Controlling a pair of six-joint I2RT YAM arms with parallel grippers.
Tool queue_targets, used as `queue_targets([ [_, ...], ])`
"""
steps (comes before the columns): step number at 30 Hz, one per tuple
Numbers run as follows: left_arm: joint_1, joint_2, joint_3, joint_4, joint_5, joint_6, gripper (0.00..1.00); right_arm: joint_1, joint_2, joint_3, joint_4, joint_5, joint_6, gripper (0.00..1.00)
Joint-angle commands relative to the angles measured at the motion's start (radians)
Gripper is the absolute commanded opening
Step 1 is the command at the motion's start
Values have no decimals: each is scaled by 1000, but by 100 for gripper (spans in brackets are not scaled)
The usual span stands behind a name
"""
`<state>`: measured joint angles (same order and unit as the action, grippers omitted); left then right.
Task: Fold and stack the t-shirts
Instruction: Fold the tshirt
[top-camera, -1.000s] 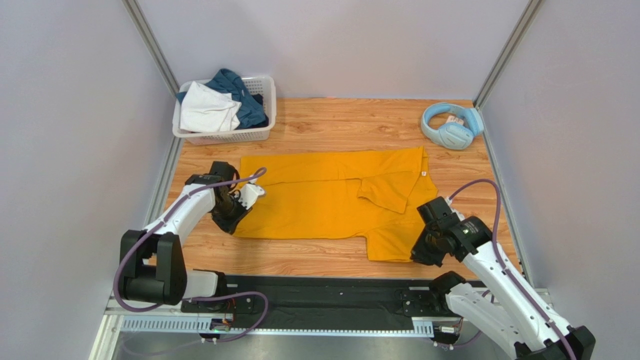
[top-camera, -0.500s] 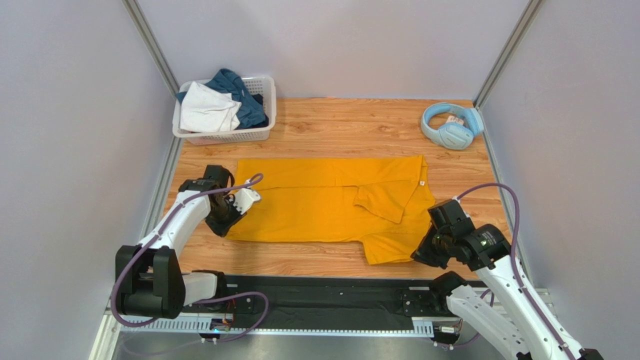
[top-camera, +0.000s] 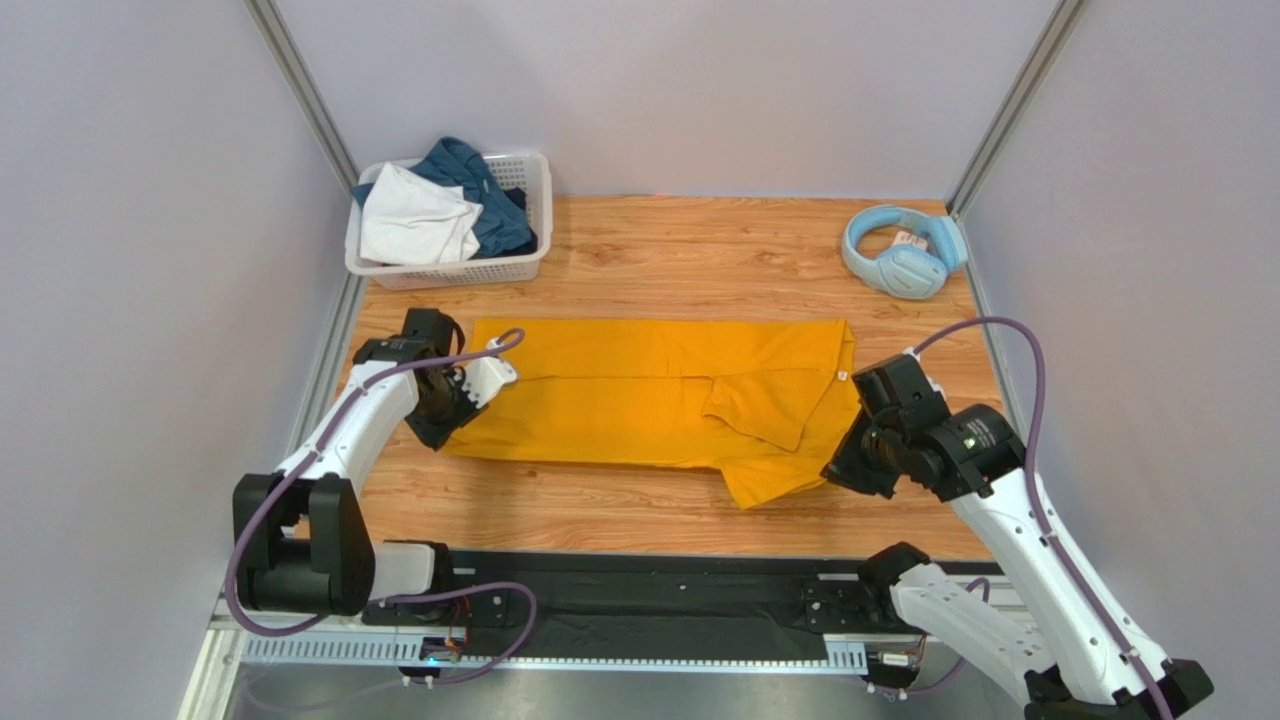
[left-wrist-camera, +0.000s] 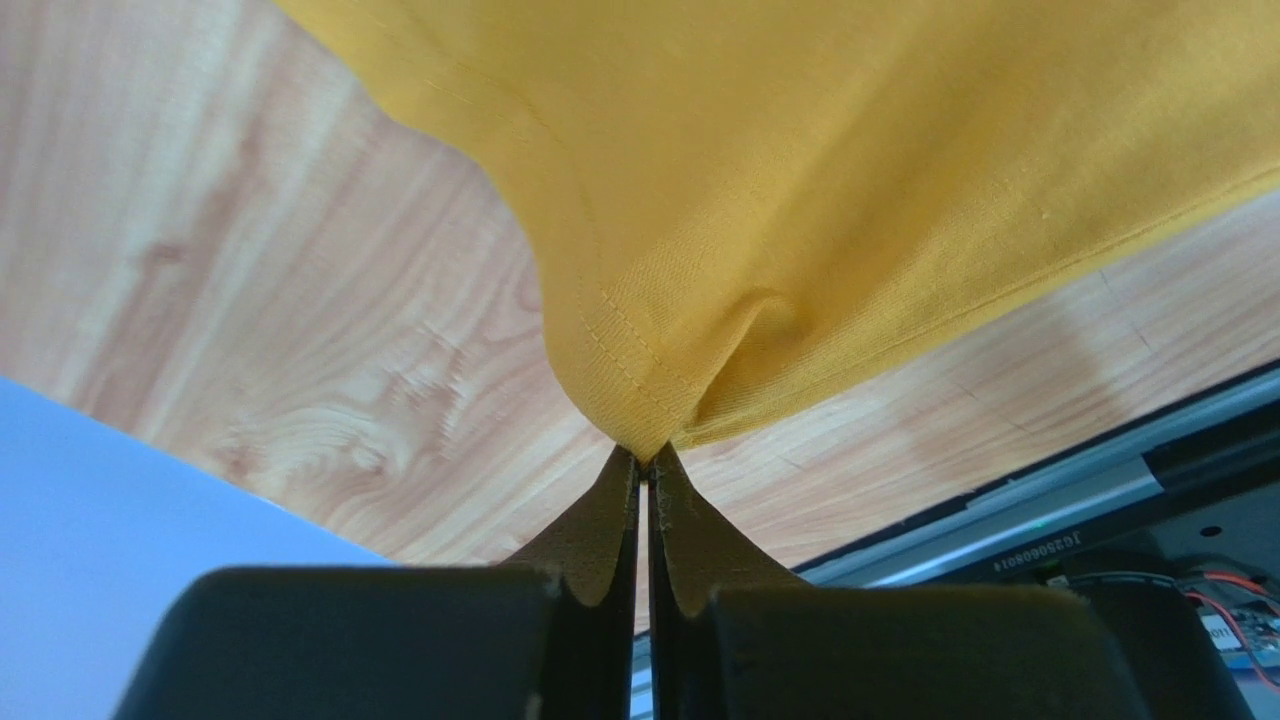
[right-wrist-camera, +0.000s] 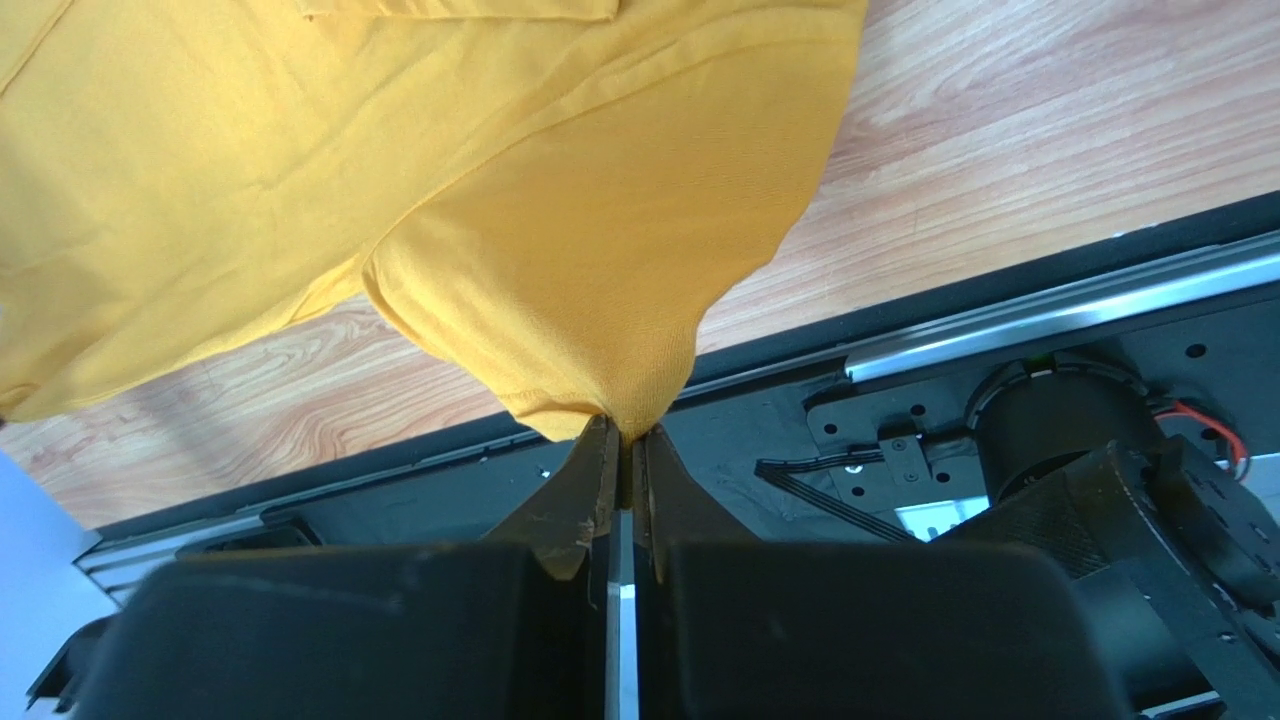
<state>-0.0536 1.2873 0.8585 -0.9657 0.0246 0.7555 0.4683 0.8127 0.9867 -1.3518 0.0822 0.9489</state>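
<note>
The mustard-yellow t-shirt (top-camera: 646, 393) lies spread across the middle of the wooden table, its near edge lifted. My left gripper (top-camera: 445, 416) is shut on the shirt's near left corner; in the left wrist view (left-wrist-camera: 646, 450) the cloth (left-wrist-camera: 842, 180) is pinched between the closed tips. My right gripper (top-camera: 845, 462) is shut on the near right corner; in the right wrist view (right-wrist-camera: 621, 438) the cloth (right-wrist-camera: 571, 255) hangs from the closed tips. A white garment (top-camera: 413, 218) and a dark teal-blue garment (top-camera: 484, 192) lie in the basket.
A white lattice basket (top-camera: 519, 267) stands at the back left. Light-blue headphones (top-camera: 902, 251) lie at the back right. Grey walls close in both sides and the back. A black rail (top-camera: 631, 593) runs along the near edge.
Both grippers have moved away from the near edge, carrying the shirt's near edge up and back. The shirt now looks narrower front to back.
</note>
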Motion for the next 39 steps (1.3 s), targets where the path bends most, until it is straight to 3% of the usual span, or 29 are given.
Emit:
queue_targets([
  [1,27,69,103,30,-20,44,2,4,48,76,-78,71,-45,0],
  [19,37,276,338,36,-20,47,2,-29,216,181,97,156,-84,0],
  [39,37,555,574,41,-5,-19,1,-197,433,213,281,177,-194,0],
])
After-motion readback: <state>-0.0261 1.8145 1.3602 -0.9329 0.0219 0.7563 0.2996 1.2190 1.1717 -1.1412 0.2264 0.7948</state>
